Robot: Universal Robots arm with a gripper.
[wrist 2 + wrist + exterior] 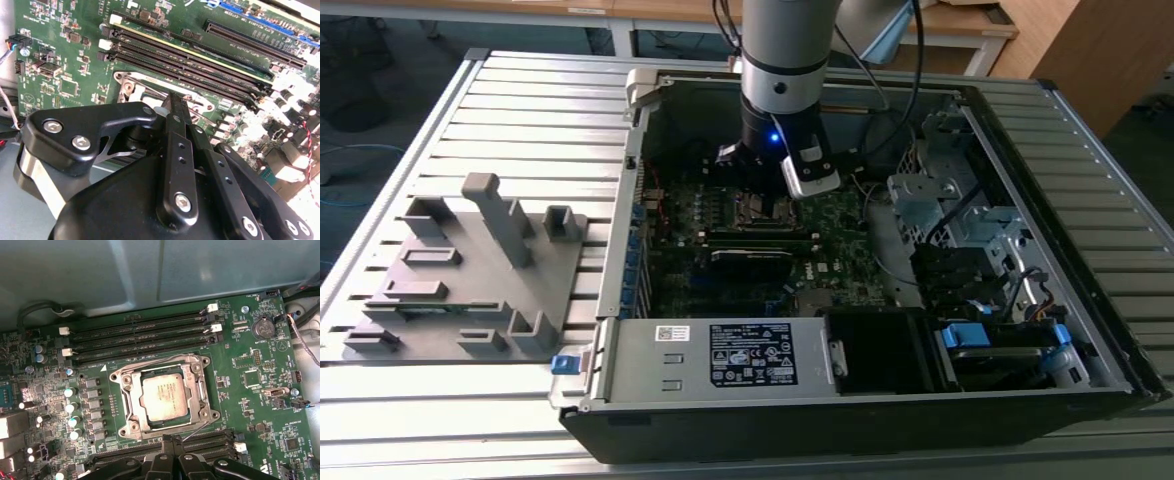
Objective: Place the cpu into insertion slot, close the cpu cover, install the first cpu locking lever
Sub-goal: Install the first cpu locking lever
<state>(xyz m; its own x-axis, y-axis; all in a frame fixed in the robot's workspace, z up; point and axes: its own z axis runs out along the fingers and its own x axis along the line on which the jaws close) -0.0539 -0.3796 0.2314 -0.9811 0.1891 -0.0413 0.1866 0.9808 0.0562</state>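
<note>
cpu [165, 397] in socket under cpu cover [202, 390], memory slots [140, 337] on both sides

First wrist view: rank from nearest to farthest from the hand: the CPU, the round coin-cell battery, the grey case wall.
1. The square silver-grey metal-topped cpu, seated in the socket inside the thin silver metal cpu cover, just beyond the hand.
2. The round silver coin-cell battery, out by the board's corner.
3. The grey metal case wall, past the memory slots, beyond the board's edge.
</note>
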